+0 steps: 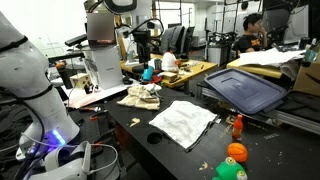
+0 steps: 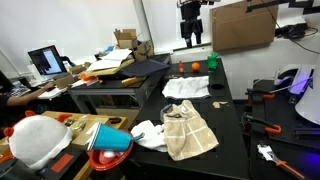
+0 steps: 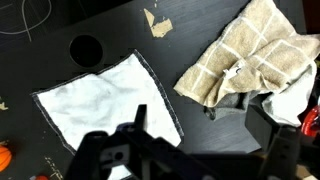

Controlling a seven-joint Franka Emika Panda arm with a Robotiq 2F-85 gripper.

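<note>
In an exterior view, the gripper (image 1: 144, 52) hangs high above the black table (image 1: 130, 145). Its jaws are spread wide and hold nothing. The white cloth (image 1: 185, 122) lies flat on the table, and the beige towel (image 1: 140, 95) lies crumpled near it.

In an exterior view from the opposite end, the gripper (image 2: 190, 40) is well above the cloth (image 2: 187, 87). The towel (image 2: 188, 130) lies nearer the camera, apart from the cloth.

In the wrist view, the gripper (image 3: 200, 125) looks straight down. The cloth (image 3: 100, 95) is under its open fingers (image 3: 139, 112), and the towel (image 3: 245, 55) is off to the side.

It seems that the work is at its very start: nothing is gripped yet, and neither the cloth nor the towel is touched.
</note>
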